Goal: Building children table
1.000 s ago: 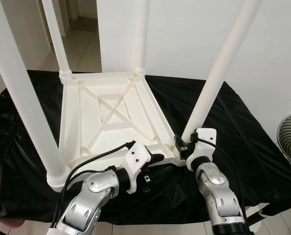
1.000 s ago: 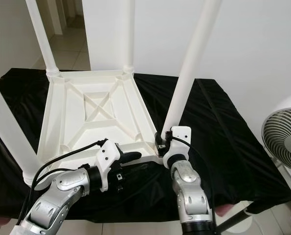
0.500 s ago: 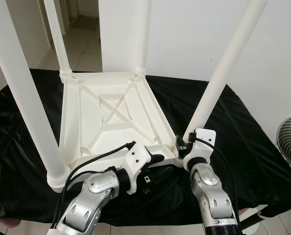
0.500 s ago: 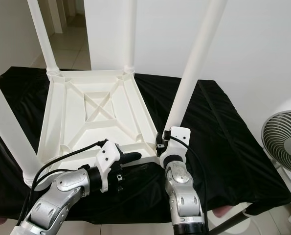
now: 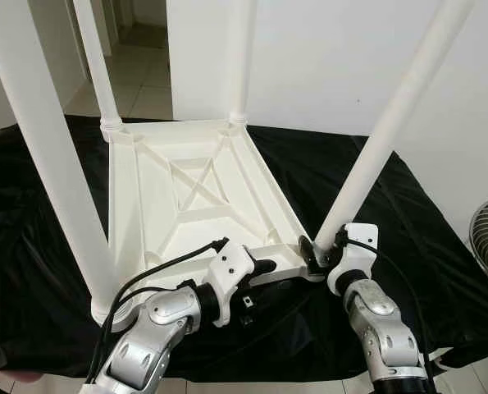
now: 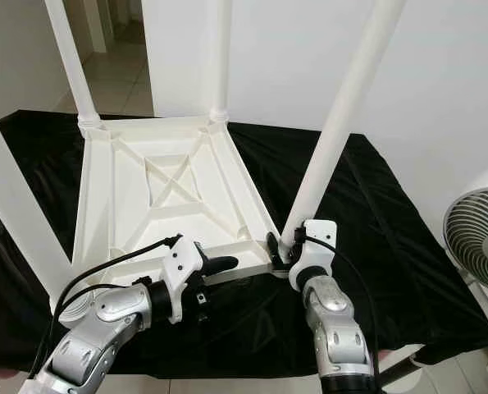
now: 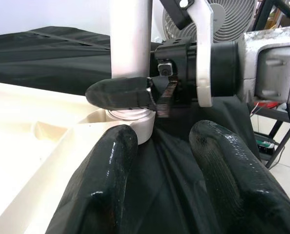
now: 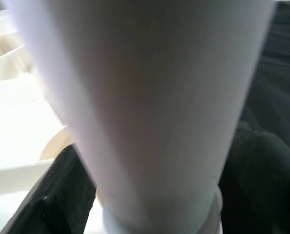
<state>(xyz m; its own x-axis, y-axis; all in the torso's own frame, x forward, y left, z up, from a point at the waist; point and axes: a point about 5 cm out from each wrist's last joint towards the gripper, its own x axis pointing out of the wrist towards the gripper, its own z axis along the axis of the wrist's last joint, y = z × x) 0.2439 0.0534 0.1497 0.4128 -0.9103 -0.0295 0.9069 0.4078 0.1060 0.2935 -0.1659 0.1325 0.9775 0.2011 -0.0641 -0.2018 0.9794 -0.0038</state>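
Left eye view: upturned table (image 5: 186, 197), right hand (image 5: 313, 254) gripping upward-pointing leg (image 5: 383, 144).

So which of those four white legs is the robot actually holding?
Find the white children's table lying upside down on the black cloth. Go to its near corner on the robot's right. The leg there leans outward, and alone has the right gripper clamped round its base.

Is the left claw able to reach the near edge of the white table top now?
Probably yes. The left claw hovers open right beside the table top edge, with only black cloth beneath it.
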